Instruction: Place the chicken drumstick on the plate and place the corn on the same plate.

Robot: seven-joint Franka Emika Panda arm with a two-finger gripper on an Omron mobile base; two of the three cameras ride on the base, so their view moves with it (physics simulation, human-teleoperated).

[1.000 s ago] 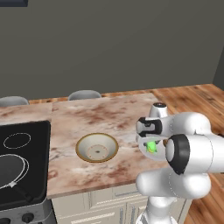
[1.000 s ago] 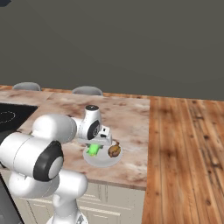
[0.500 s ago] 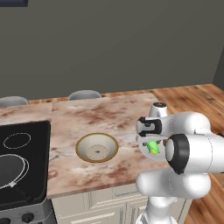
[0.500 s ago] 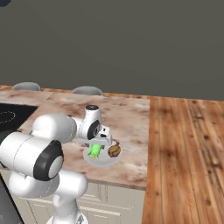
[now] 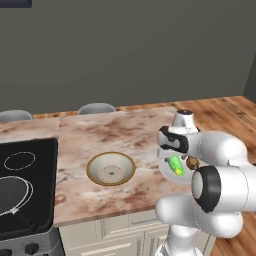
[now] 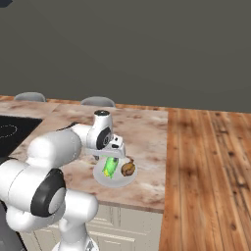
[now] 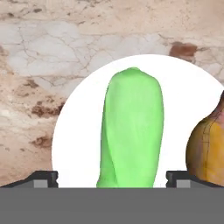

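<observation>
Corn [image 7: 132,131]: lies flat on the plate [image 7: 78,131], centre of the hand view, long axis running top to bottom of the frame. In the right base view it is the green cob [image 6: 110,166] at lower centre, yellow end towards the bottom of the frame.
Chicken drumstick [image 6: 128,169]: on the same plate [image 6: 100,179], just to the right of the corn; in the hand view it sits at the right edge [image 7: 209,151], close beside the cob, contact not resolvable.
Gripper [image 6: 115,147]: directly above the plate. Finger tips [image 7: 43,179] appear at the bottom corners of the hand view, wide apart, with white plate showing between each tip and the cob. Jaws spread, gripping nothing.
Change over last second: the corn already lay on the plate, tucked in under the hand; now it still rests there, and the hand stands a little above it. Reads as a release just made.
Meaning for task: both items appear to be on the plate, so the task looks complete, judging from position alone.
Left base view: corn [image 5: 175,165] and drumstick [image 5: 192,162] at right centre, partly behind the arm.
Bowl [image 5: 110,169]: centre of the counter [image 5: 115,135], well apart from the plate, not involved.
Risk: cob may roll.
</observation>
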